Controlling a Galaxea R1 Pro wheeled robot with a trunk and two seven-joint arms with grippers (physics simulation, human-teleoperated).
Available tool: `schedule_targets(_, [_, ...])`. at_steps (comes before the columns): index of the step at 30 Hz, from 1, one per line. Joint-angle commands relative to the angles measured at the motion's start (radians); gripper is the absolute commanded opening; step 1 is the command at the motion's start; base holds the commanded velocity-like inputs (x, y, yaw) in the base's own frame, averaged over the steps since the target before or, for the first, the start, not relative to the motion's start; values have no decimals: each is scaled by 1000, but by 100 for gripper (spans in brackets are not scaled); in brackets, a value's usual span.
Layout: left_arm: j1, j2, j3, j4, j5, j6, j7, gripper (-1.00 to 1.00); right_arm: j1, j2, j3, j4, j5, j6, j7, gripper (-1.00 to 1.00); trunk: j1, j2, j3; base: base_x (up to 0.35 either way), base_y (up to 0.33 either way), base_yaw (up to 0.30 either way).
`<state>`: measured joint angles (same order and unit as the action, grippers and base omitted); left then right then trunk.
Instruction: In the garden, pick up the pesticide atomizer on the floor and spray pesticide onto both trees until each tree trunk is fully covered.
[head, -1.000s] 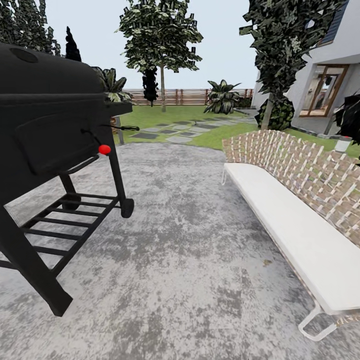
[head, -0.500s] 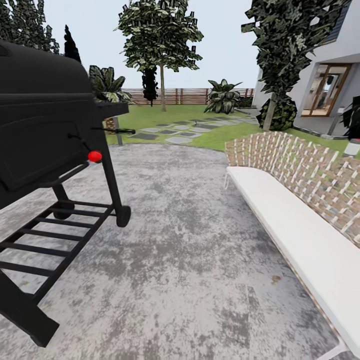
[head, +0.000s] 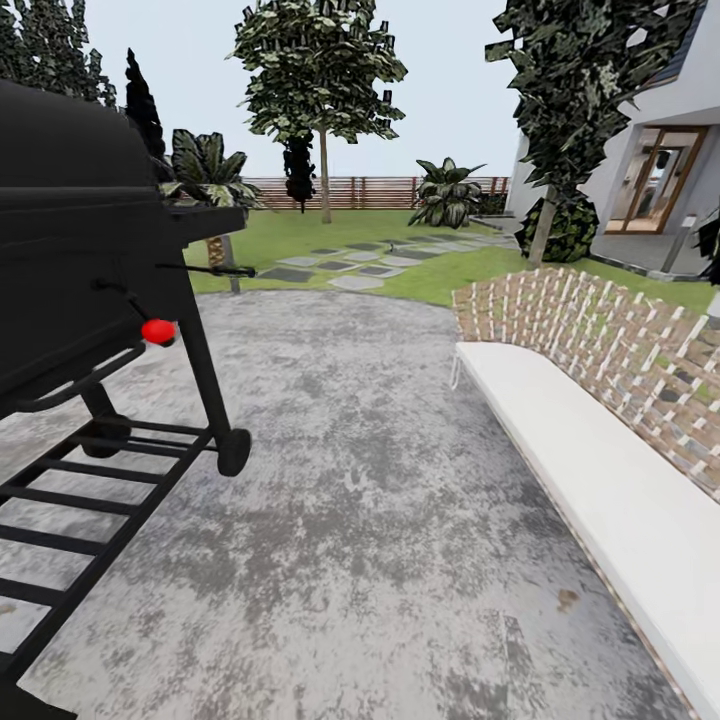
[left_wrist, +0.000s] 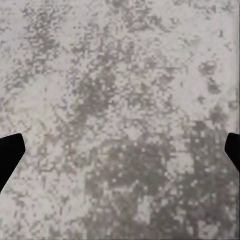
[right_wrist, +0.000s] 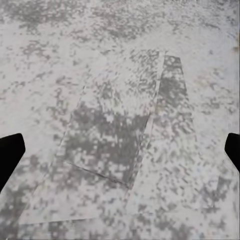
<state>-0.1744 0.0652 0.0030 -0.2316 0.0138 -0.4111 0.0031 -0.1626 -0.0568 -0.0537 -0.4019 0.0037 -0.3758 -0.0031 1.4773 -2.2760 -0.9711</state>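
Grey mottled stone paving (head: 380, 520) lies beneath both grippers, the left gripper (left_wrist: 120, 150) and the right gripper (right_wrist: 120, 150) each spread wide with dark fingertips at the frame edges and nothing held; the atomizer cannot be made out, so its likely light, rigid, slippery body and a hold at its neck or handle are judgement only. Far ahead of the grippers, past a black grill (head: 80, 250) and a white bench (head: 600, 480), the trees stand on the lawn (head: 300, 232): one tree trunk (head: 324, 180), pale, straight and bare under dark mottled leaves, and a second, leaning trunk (head: 543, 228) near the house (head: 650, 150).
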Motion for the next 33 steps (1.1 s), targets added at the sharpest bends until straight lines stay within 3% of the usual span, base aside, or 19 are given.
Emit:
schedule_targets(1, [0,0,0,0,0,0,0,100,0,0,0,0,0,0,0,100,0,0,0,319,-116,0])
schedule_targets(8, [0,1,0,0,0,0,0,100,0,0,0,0,0,0,0,100,0,0,0,309,-120,0])
schedule_targets(19, [1,-1,0,0,1,-1,0,100,0,0,0,0,0,0,0,100,0,0,0,113,-25,0])
schedule_targets(33, [0,-1,0,0,1,0,0,100,0,0,0,0,0,0,0,100,0,0,0,322,-71,0])
